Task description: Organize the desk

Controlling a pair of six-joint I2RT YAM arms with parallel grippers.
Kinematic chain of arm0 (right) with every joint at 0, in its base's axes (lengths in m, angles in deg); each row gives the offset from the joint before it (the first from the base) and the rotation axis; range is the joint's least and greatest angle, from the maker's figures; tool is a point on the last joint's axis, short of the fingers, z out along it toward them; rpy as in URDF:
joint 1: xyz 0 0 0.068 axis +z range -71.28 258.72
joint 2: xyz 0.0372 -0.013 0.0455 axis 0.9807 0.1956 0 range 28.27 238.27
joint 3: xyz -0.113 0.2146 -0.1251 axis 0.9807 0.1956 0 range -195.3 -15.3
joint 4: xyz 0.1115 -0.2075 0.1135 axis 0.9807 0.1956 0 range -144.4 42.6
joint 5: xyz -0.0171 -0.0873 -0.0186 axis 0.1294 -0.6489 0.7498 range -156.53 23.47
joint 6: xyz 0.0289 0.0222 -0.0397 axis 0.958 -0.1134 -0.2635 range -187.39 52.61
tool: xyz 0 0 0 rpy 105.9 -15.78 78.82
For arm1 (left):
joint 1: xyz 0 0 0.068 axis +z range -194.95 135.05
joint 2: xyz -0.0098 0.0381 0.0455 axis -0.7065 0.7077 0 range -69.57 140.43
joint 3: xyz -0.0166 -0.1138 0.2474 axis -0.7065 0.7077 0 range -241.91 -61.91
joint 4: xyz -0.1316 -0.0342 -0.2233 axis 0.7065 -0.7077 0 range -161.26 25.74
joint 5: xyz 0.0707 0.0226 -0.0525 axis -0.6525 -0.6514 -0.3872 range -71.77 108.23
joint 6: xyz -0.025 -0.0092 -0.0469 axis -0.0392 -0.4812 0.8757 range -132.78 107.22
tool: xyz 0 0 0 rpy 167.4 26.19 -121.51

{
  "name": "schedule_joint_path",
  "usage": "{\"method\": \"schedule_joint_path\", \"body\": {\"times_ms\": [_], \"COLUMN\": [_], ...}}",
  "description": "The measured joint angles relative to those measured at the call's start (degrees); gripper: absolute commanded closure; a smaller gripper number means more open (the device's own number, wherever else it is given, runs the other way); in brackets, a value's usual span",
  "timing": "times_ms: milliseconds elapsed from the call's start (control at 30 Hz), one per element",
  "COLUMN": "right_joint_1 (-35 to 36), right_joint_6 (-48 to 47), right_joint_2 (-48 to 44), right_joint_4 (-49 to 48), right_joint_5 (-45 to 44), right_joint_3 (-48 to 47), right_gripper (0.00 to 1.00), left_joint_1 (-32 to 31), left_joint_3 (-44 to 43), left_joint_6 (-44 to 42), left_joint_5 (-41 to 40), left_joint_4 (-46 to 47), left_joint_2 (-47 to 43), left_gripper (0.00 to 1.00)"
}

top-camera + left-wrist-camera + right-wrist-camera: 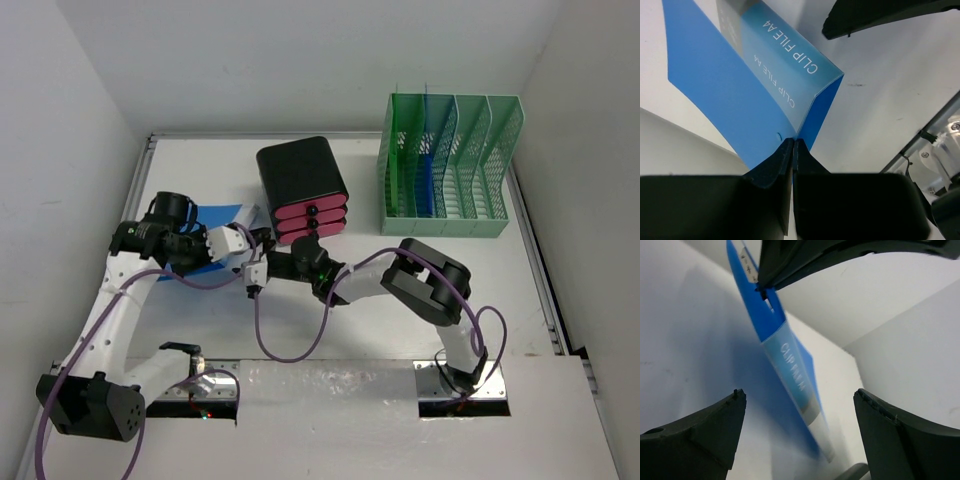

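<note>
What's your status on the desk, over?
Left gripper shut on the blue folder, at its corner. Right gripper open, facing the folder. Desk otherwise holds drawer box and file rack, at the back, not in the way.

flat white desk [400, 290], silver-railed edges

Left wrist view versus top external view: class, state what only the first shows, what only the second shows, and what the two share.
Only the left wrist view shows the words CLIP FILE A4 printed on the blue clip file, and the left gripper pinched shut on its edge. Only the top external view shows the black box of pink drawers and the green mesh file rack. Both show the file, the left gripper and the white desk.
</note>
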Motion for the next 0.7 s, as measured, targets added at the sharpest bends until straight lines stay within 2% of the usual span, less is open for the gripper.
{"method": "schedule_joint_path", "body": {"times_ms": [100,200,400,567,700], "right_joint_1": [0.04,-0.02,-0.26,-0.31,-0.55], "right_joint_6": [1.25,2.89,4.26,4.20,2.54], "right_joint_2": [-0.28,-2.78,-7.19,-5.79,0.26], "right_joint_4": [-4.63,-9.27,-10.27,-9.55,-5.55], "right_joint_5": [-0.11,-0.31,-0.70,-0.79,-1.49], "right_joint_3": [1.40,7.80,15.91,13.05,2.91], "right_gripper": [0.15,0.16,0.16,0.13,0.12], "left_joint_1": [0.00,0.00,-0.04,-0.07,-0.09], "left_joint_3": [-1.92,-2.10,-2.10,-2.78,-3.06], "left_joint_6": [-0.13,-0.66,-1.55,-1.51,-1.31], "left_joint_5": [0.52,1.11,2.99,3.19,2.99], "left_joint_4": [-2.10,-3.52,-5.14,-6.32,-6.45], "left_joint_2": [-0.13,-0.39,-0.42,-0.44,-0.70], "left_gripper": [1.00,1.00,1.00,1.00,1.00]}}
